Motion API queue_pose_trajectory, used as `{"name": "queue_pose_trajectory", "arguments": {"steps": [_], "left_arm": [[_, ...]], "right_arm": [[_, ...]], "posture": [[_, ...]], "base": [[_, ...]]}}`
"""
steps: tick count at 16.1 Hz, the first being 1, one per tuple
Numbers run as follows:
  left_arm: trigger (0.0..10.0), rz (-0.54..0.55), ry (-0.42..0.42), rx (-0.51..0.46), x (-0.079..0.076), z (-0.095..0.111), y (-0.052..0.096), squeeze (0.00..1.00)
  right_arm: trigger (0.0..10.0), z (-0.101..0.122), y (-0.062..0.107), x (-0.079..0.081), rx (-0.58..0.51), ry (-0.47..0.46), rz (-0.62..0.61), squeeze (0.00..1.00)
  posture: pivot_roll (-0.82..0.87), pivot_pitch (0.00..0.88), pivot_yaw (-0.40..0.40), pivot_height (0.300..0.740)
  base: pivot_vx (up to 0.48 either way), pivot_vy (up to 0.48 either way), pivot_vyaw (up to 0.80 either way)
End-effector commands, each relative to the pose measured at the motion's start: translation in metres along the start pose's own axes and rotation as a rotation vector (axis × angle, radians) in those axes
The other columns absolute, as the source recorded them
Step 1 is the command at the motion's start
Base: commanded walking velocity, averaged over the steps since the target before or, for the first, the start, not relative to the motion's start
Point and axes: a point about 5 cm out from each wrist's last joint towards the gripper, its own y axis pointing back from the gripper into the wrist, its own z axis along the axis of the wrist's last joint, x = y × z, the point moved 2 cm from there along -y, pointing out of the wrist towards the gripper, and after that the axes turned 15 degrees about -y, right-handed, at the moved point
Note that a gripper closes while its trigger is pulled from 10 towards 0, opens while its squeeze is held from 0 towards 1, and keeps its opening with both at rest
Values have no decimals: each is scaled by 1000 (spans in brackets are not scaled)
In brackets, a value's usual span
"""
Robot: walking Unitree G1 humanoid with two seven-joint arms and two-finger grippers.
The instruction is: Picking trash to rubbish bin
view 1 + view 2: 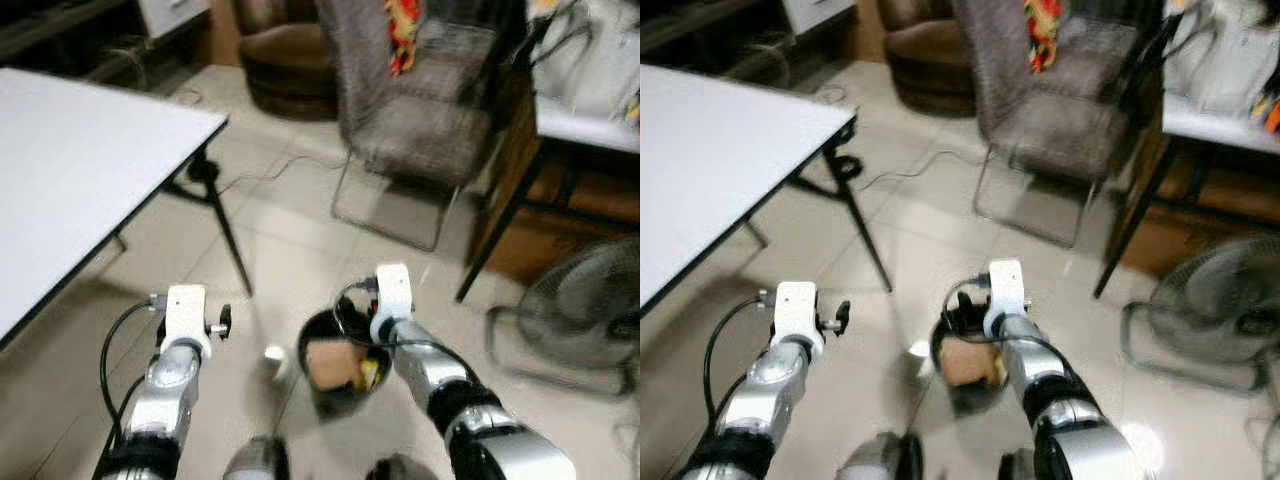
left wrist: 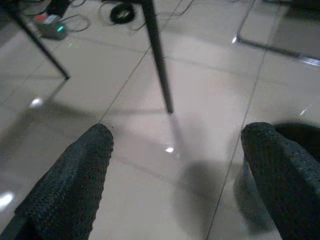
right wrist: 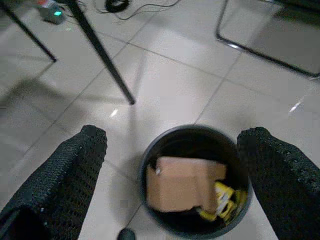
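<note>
G1 robot over the rubbish bin (image 3: pixel 192 182), lower centre of the head-cam frame, w/ right gripper (image 3: pixel 170 170) poised directly above the bin's mouth. Judging by the pics, the drop step looks complete or near it: a brown cardboard piece (image 3: pixel 182 187) and a yellow scrap (image 3: pixel 222 197) lie inside the bin, and the gripper holds nothing. Its two black fingers (image 3: pixel 65 175) stand wide apart, one each side of the rim in the wrist view, touching nothing.

Left gripper (image 2: pixel 175 175), lower left of frame, hangs over bare tile floor (image 2: pixel 200 100), fingers likewise spread wide & empty. A small pale light reflection shines on the floor just beside the bin, between the two arms.

Next move prob. calls for lifting the right arm clear. White table (image 1: pixel 70 160) upper left; grey chair (image 1: pixel 420 110) upper centre.
</note>
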Motion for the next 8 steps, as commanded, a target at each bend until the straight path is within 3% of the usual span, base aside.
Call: {"name": "queue_pose_trajectory", "arguments": {"steps": [1,8], "left_arm": [[10000,-5,-1,20,1,-5,1,0],[10000,-1,-2,34,1,-8,2,0]], "right_arm": [[10000,-2,1,-4,2,-5,-13,0],[10000,-2,1,-5,5,2,-12,0]], "posture": [[-33,100,63,740],[-31,100,58,740]], "base": [[-352,0,0],[-397,0,0]]}}
